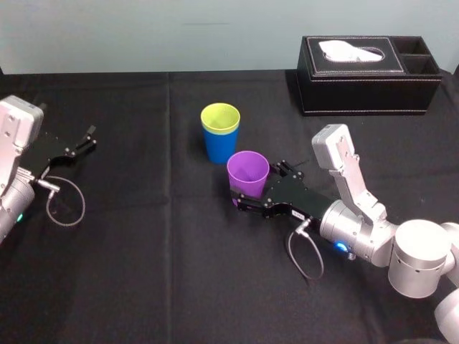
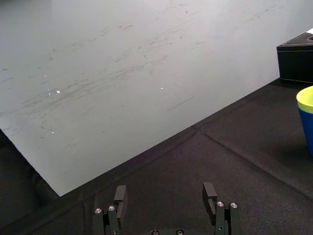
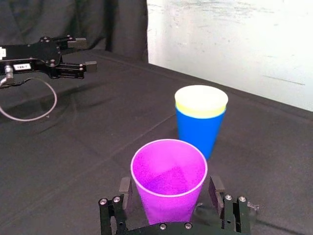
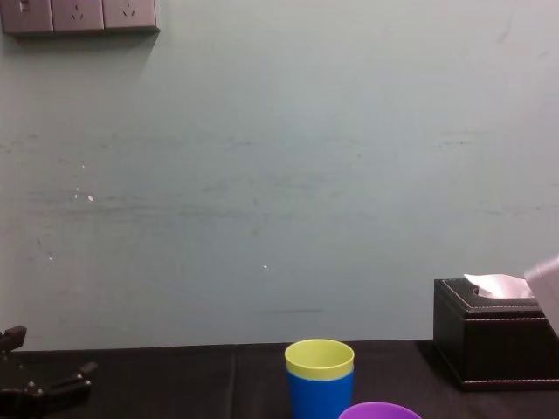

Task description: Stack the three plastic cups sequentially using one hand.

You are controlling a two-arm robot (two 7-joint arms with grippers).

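The left tool [image 1: 90, 137] sits idle near the tabletop's [image 1: 143, 272] left edge, fingers apart, holding nothing. Mid-tabletop, the yellow-green cup [image 1: 219, 117] is nested in the blue cup [image 1: 217, 148]. Just right of them and nearer the front edge, the empty purple cup [image 1: 248, 172] stands between the right tool's [image 1: 257, 188] open fingers, with thin gaps either side. Best to close squarely, lift clear of the stack's rim, centre, then lower straight.
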